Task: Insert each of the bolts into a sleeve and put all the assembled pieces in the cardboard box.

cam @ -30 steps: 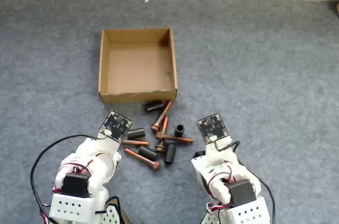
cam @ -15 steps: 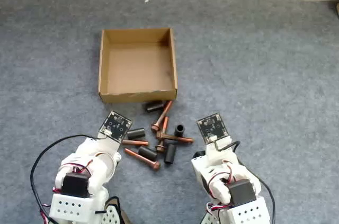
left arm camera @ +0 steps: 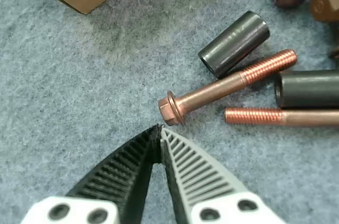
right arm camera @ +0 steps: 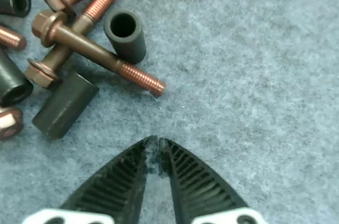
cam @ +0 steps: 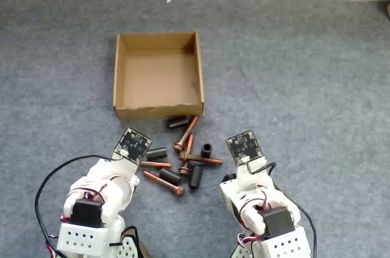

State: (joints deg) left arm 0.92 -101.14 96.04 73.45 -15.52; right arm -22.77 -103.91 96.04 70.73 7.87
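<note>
- The left end effector (left arm camera: 160, 131) hangs low over the counter (cam: 317, 75) near its front edge. Its jaws are pressed together at the tips and hold nothing.
- The right end effector (right arm camera: 153, 142) sits alongside it, also near the front edge. Its jaws are all but closed, with barely a sliver between them, and it is empty too.
- Just beyond the left tips lies the nearest bolt (left arm camera: 228, 83). Its flanged head points at the end effector, almost touching it. Its long axis slants away into the heap, with the threads at the far end.
- A black sleeve (left arm camera: 233, 44) lies just beside that bolt and roughly parallel to it, with one open bore showing.
- Ahead of the right tips is a crossed bolt (right arm camera: 95, 52). Its threaded end faces that end effector but is plainly apart from it.
- The left arm therefore looks the nearer one for a first pick, once its jaws open across the shank.
- A second sleeve (right arm camera: 125, 33), apparently standing on end, touches the crossed bolt.
- The heap (cam: 183, 154) of loose bolts and sleeves lies between the two arms. None looks assembled yet.
- Farthest off is the cardboard box (cam: 157, 111), with nothing inside. Its near wall is just past the heap, toward the middle of the counter.
</note>
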